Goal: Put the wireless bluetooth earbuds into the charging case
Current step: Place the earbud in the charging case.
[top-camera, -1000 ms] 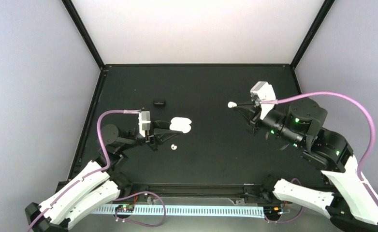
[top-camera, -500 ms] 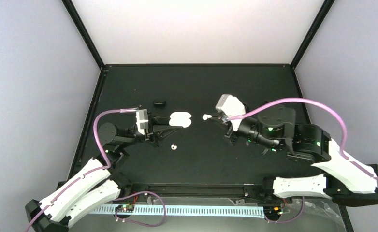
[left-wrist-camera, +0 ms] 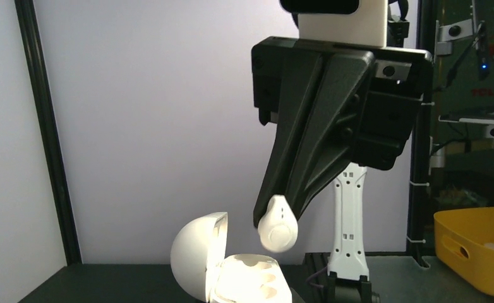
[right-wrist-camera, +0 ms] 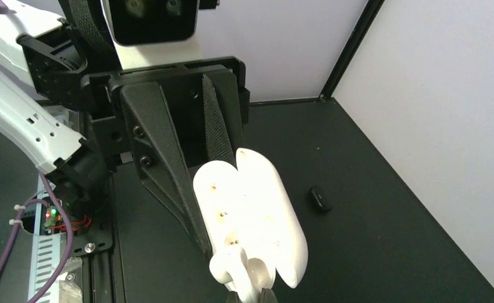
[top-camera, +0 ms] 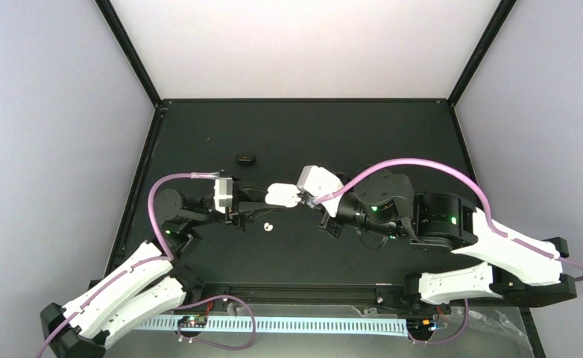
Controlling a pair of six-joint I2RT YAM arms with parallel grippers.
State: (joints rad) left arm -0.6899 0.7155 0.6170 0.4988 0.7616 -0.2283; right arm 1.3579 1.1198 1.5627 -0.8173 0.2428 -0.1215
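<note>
Pinching one glossy white earbud (left-wrist-camera: pixel 277 228) in the right fingers (left-wrist-camera: pixel 276 213), just above the open charging case (right-wrist-camera: pixel 257 208). Could jam or skid off the rim if lowered tilted or over the wrong socket. Beyond, clamping the case in the left fingers (top-camera: pixel 262 199) over the bench (top-camera: pixel 393 134): smooth, white, hinged open, both sockets bare.

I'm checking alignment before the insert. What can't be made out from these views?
Right gripper: tips cut off by the bottom edge, right wrist view.
Charging case: socket outlines washed out by glare, right wrist view.
Held earbud: lost against the bright case, top view.
Loose earbud: too small for orientation, top view.
Small black object: too small to identify, top view.
</note>
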